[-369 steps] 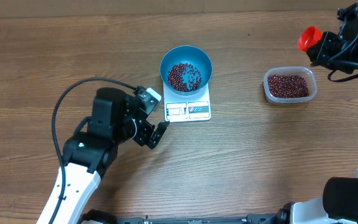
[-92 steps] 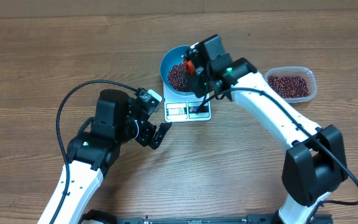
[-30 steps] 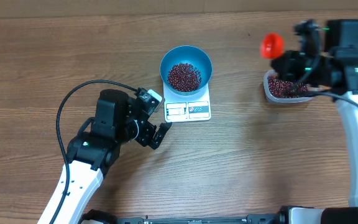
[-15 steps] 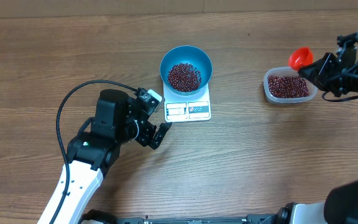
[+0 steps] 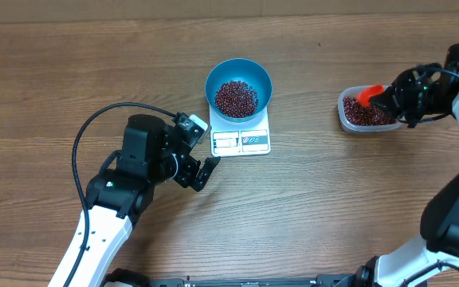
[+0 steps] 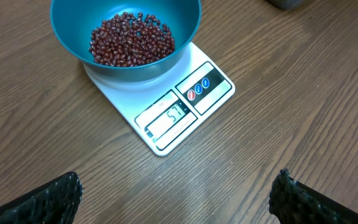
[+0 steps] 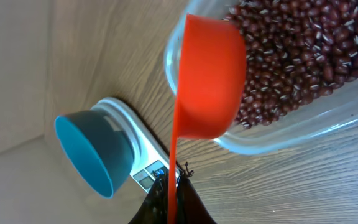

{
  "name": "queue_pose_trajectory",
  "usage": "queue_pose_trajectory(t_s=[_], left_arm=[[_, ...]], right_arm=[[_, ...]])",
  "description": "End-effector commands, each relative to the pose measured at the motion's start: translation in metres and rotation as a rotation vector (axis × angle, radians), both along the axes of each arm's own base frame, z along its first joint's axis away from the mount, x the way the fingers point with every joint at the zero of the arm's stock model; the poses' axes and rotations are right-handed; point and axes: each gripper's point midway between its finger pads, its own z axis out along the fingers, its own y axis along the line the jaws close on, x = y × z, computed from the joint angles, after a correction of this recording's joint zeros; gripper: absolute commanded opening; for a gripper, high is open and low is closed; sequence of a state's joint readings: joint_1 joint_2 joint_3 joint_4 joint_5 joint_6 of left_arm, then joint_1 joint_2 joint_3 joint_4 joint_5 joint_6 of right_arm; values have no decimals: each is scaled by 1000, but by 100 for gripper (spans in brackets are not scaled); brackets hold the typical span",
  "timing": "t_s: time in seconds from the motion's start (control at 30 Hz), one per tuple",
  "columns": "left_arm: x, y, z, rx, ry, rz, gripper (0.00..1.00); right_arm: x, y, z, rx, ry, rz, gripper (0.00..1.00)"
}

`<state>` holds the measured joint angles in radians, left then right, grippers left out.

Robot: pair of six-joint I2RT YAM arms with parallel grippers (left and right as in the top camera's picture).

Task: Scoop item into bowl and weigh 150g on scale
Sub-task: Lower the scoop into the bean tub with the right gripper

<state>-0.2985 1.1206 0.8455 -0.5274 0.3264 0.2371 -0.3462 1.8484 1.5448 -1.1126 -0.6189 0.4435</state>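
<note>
A: Table under the scale: wood grain is seen, matt fin., light brown.
B: Noted. Scale is read as white plastic, smooth, slight gloss, w/ a printed label on one edge.
A: Bowl on the scale: blue plastic, smooth, soft sheen. Beans in it are seen w/ a dull shine.
B: Well apart from the scale, a container of clear glossy plastic is seen. Scoop at it: orange-red plastic, smooth, semi-matt.
A: Left-gripper pads, near the scale: black, rough, grainy.
</note>
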Motion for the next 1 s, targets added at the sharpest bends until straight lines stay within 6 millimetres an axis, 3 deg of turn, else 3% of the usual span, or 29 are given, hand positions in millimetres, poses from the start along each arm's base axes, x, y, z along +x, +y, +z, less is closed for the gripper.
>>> queue_pose_trajectory(t_s=[0.0, 0.43, 0.67, 0.8, 0.97], left_arm=[[0, 1, -4, -10, 20, 12, 100], [0, 1, -4, -11, 19, 12, 100], [0, 1, -4, -11, 19, 12, 99], [0, 1, -4, -11, 19, 12, 100], [0, 1, -4, -11, 19, 12, 100]], right_arm=[[6, -9, -2, -20, 23, -54, 4], [-1, -10, -44, -25, 54, -84, 5], [0, -7, -46, -11, 40, -78, 56], [-2, -7, -46, -13, 46, -72, 72], [-7, -14, -48, -63, 78, -78, 79]])
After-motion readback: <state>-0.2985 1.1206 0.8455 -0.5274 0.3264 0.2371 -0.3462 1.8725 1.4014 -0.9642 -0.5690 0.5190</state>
